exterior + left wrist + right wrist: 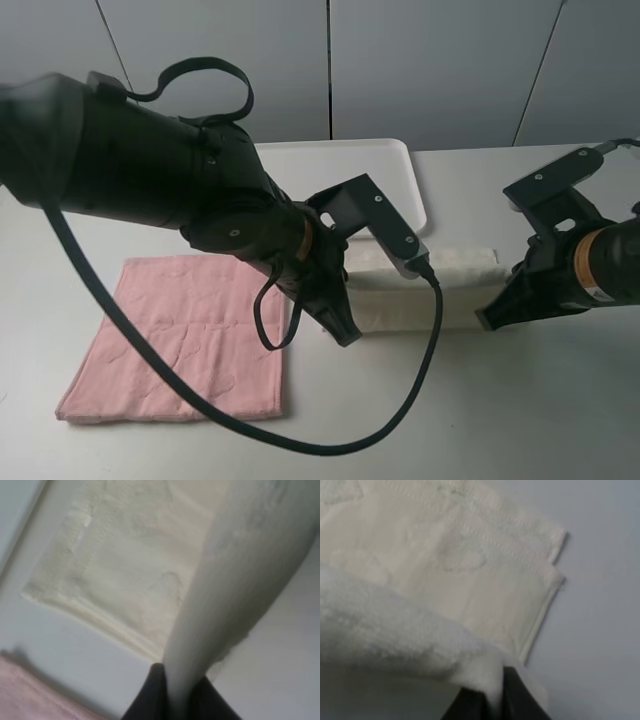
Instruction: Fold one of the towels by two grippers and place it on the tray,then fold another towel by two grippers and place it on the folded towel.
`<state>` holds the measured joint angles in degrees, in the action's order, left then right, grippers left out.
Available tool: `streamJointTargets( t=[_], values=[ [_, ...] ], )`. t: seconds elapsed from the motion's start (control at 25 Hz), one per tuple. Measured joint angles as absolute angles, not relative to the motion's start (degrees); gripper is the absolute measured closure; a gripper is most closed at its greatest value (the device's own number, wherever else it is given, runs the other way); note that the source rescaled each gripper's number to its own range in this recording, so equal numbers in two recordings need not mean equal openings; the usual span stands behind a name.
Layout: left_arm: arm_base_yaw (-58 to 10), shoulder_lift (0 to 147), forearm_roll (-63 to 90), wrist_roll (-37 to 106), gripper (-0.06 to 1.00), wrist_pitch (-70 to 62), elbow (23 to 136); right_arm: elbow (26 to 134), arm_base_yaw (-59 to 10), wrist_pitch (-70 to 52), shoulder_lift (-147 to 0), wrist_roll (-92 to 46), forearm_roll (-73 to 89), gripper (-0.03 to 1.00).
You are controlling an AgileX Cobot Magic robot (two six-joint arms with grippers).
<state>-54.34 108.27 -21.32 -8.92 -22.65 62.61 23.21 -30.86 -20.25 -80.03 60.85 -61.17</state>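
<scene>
The cream towel [430, 292] lies on the table as a long folded strip, just in front of the white tray [345, 160]. My left gripper [347, 335] is shut on the strip's left near edge. In the left wrist view its black fingers [152, 702] pinch a lifted fold of the cream towel [125, 580]. At the strip's right near edge my right gripper [490, 318] is also shut on the cloth. The right wrist view shows its fingers [520, 702] clamping a raised layer above the folded towel [470, 570]. The pink towel [180, 340] lies flat at the left.
The left arm's bulky body and black cable [300, 440] hang over the table's middle and cover part of the tray and the cream towel. A corner of the pink towel [25, 690] shows in the left wrist view. Bare white table [500, 420] lies in front.
</scene>
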Motion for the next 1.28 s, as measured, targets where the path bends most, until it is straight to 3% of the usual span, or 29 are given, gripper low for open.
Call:
streamJointTargets(
  t=[0.12,0.16,0.36,0.4,0.56,0.96,1.12,1.28],
  values=[
    [-54.2,110.4,-21.3,-8.9,0.81,-21.7,62.6,23.2,-30.9,-20.2,-82.7,72.7,-72.6,0.8],
    [-54.1,111.2,-21.4,-8.9,0.72,-21.6,62.6,23.2,-30.9,-20.4,-83.5,77.7,-76.3,0.67],
    [-52.6,112.6,-25.4,-15.2,0.04,-21.4,62.5,23.2,-30.9,-22.8,-86.5,97.9,-90.4,0.16],
    [-52.4,112.6,-26.5,-16.9,0.0,-21.3,62.5,23.2,-30.9,-23.1,-86.7,99.9,-91.7,0.11],
    [-51.4,112.6,-28.1,-20.9,-0.04,-21.0,62.5,23.2,-30.9,-23.2,-87.1,104.3,-93.4,0.01],
    [-49.8,112.6,-24.0,-24.8,-0.05,-29.1,68.1,25.2,-30.9,-19.3,-87.2,107.7,-88.1,-0.02],
    [-46.7,112.7,-16.9,-21.0,-0.05,-34.0,73.4,29.0,-28.2,-16.1,-87.2,98.3,-76.3,-0.03],
    [-42.5,112.8,0.0,-9.3,-0.05,-35.3,75.6,32.7,-23.9,-16.7,-87.3,75.3,-54.7,-0.03]
  ],
)
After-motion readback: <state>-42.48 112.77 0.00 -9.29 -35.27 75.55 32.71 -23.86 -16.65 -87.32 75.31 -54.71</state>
